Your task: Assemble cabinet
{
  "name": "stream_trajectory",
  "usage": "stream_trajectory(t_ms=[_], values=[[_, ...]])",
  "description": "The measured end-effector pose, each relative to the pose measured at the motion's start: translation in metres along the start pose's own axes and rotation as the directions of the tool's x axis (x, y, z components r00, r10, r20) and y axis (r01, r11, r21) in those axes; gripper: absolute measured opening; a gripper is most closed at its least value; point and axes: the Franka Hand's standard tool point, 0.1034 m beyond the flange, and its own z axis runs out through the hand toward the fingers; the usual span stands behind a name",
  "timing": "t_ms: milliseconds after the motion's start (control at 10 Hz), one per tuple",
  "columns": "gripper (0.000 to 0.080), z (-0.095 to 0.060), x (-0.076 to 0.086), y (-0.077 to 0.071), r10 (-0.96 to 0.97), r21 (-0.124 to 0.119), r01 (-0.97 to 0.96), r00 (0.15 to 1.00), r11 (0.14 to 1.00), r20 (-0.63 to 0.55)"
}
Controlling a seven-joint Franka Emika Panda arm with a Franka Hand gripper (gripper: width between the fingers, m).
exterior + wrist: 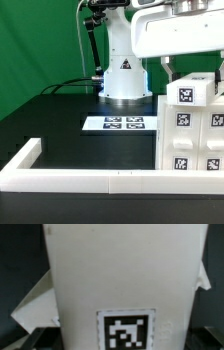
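A large white boxy plastic cabinet shell (192,125) is seen standing upright on the black counter (60,125) at the exterior view's right, its front face covered w/ black-and-white square tag markers (186,96) set in rows. The shell's near edge is placed just behind the long low white border rail (75,180), which is run across the near side of the counter and turned up at the exterior view's left end. The pincer (183,68) is hung directly above the shell's top; two dark fingers (167,70) are seen reaching down on both sides of a white tagged block on top of the shell. The pincer is clenched on the block. The flat white marker board (114,123) is laid on the counter betw. the shell and the white robot base (124,78), which is stood at the far side in front of a green backdrop (40,40). In the wrist view, the frame is nearly filled by the white block between the fingers (115,272), w/ one tag marker (127,329) visible on it; the rest is blurred and dark around the edges.
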Motion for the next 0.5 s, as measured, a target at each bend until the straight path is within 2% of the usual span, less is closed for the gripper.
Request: stream_trajectory(t_ms=[500], values=[[0.0560, -0.0019, 0.0054, 0.0042, 0.312, 0.003, -0.312, 0.950, 0.950, -0.006]])
